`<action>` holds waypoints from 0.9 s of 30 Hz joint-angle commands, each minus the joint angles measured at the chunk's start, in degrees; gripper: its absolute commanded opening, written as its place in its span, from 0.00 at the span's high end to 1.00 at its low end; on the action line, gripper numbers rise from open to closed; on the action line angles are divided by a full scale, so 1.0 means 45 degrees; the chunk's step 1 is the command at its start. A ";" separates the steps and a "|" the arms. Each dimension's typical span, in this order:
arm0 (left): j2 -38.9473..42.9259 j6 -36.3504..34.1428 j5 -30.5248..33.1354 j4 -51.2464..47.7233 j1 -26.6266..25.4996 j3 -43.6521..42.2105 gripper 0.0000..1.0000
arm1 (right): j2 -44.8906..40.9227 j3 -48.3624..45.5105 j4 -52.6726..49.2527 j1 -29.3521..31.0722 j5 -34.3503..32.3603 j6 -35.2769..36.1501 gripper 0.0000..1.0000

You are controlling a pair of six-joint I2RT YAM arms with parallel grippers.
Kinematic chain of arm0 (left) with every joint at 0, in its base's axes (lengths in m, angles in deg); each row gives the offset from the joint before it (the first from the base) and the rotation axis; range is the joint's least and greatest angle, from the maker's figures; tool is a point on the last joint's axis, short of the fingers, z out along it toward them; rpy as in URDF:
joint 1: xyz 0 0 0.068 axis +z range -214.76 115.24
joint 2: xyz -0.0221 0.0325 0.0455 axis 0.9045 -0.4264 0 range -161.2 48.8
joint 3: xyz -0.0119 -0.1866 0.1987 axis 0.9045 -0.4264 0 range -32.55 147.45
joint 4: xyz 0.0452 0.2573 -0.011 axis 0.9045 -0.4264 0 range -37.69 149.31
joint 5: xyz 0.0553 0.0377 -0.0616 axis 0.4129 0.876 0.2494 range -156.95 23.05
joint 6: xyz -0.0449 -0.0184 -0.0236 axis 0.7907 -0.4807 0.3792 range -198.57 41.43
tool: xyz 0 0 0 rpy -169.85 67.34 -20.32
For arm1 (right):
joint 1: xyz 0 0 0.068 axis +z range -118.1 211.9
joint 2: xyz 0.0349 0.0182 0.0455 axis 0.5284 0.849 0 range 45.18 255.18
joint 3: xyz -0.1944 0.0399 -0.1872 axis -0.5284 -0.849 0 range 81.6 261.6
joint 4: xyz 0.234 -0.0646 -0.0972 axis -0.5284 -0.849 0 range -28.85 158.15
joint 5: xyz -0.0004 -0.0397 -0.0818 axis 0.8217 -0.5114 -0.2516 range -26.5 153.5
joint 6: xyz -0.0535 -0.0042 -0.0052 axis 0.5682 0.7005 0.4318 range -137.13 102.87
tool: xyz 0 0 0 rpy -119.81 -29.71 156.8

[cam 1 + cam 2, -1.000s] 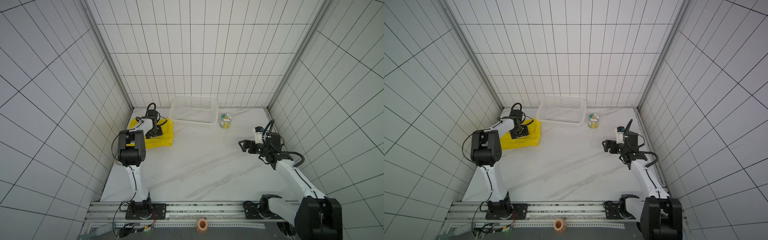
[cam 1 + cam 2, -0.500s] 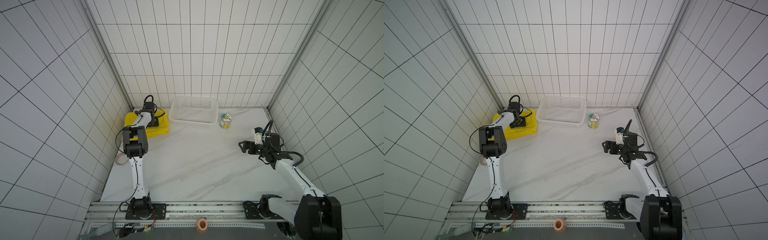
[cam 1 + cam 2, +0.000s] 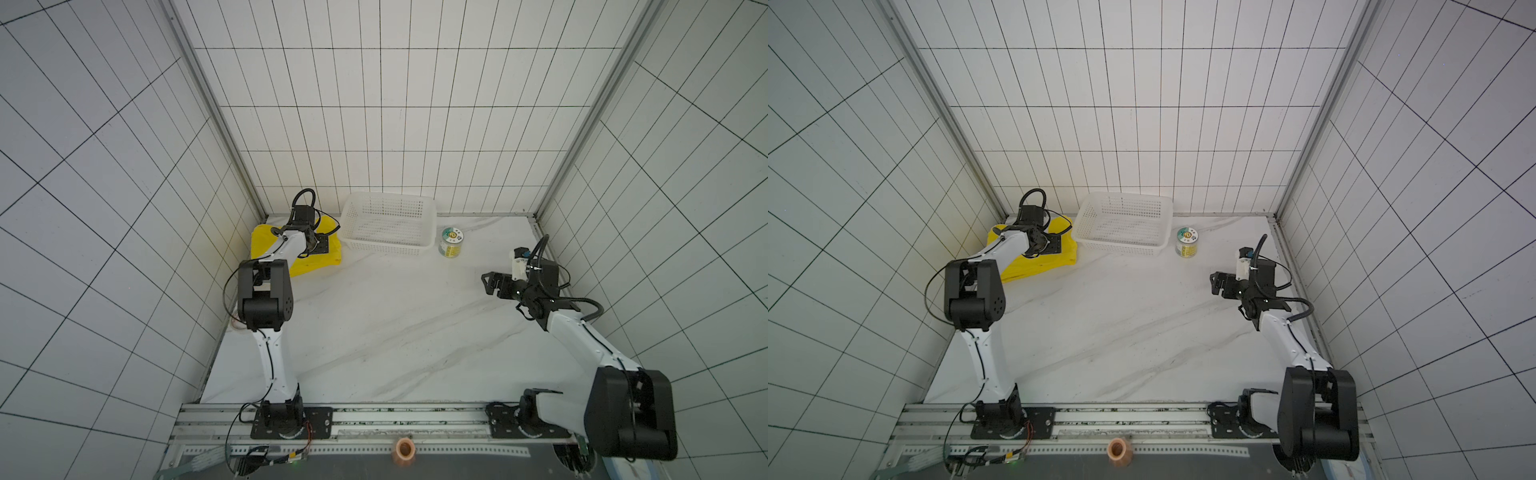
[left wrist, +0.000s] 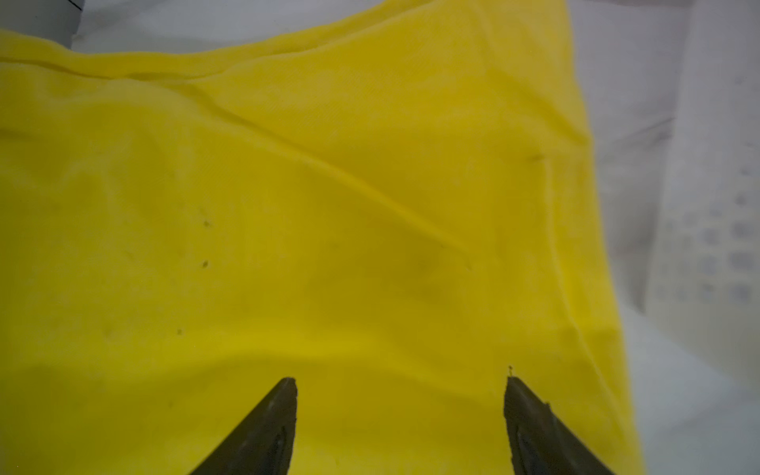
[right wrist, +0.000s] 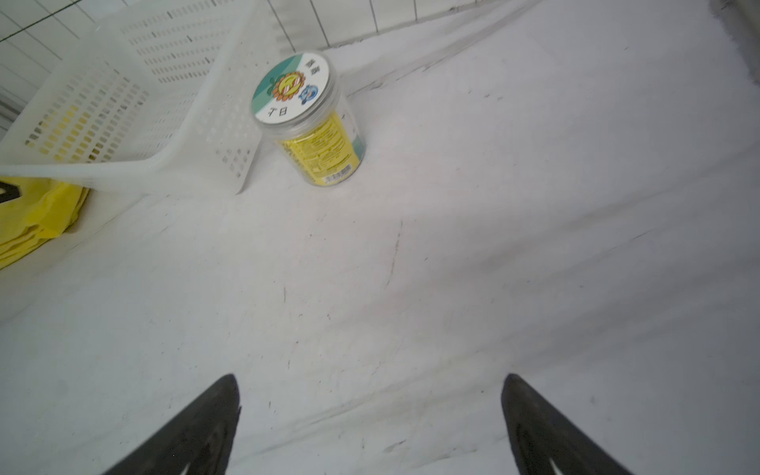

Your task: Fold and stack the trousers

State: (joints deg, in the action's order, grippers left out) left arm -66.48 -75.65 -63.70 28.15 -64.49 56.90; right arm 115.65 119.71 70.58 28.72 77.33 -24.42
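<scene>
Yellow trousers (image 3: 316, 264) folded, left pincer (image 4: 399, 380) spread over them

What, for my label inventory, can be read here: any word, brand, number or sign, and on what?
"日": on the jar lid, next to a sunflower picture; its neighbouring character is unclear.
Two characters at the lid's rim: too blurred to read.
Jar's yellow label: fine print and barcode, too small to read.
Basket, trousers: no text.

Trousers (image 3: 311, 264) and left pincer (image 4: 401, 382) have shifted toward the back-left corner
</scene>
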 commanded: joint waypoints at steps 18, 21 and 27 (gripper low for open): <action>0.7808 -0.1084 0.1354 1.4669 -0.0177 -1.3983 0.03 | 0.3416 -0.3630 1.1906 -0.1253 -0.2063 0.0525 0.00; 0.7496 -0.0508 0.1150 1.4848 -0.0178 -1.4005 0.03 | 0.3670 -0.4121 1.3188 -0.0416 -0.1790 0.1705 0.00; 0.6813 -0.0970 0.0811 1.8065 -0.0969 -1.5152 0.03 | 0.4030 -0.5067 1.5057 0.0084 -0.3075 0.1843 0.00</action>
State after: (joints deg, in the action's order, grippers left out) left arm -33.87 -78.56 -60.12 100.41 -66.89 -10.09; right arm 133.36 99.60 131.98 29.22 65.44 -18.02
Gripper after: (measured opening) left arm 0.972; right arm 0.996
